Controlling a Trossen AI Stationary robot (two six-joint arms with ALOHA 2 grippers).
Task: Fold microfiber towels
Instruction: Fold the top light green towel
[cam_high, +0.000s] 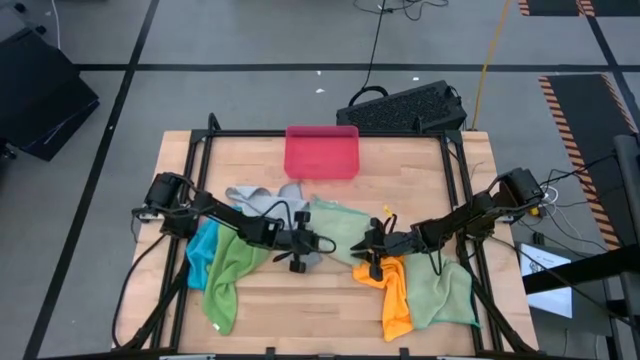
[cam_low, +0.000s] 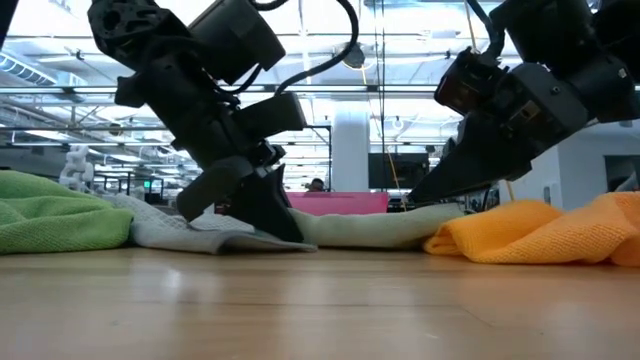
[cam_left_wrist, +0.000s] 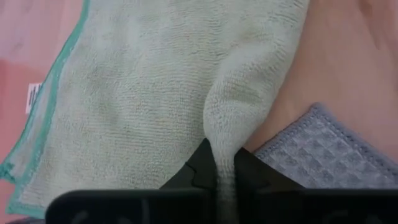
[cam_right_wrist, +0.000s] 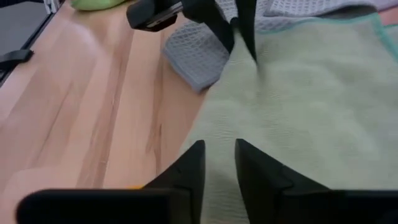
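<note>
Open-plan lab, taped floor (cam_high: 250, 66), cables (cam_high: 375, 45)

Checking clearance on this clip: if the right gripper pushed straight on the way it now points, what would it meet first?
Most likely the pale green towel right under its tips, then the left gripper pinching that towel's far edge; depth is unclear.

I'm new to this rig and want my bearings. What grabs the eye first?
Mid-table, the left gripper pinches a fold of the pale green towel, with the right gripper open over it. A pink-red tray sits behind, and an orange towel lies to the right.
</note>
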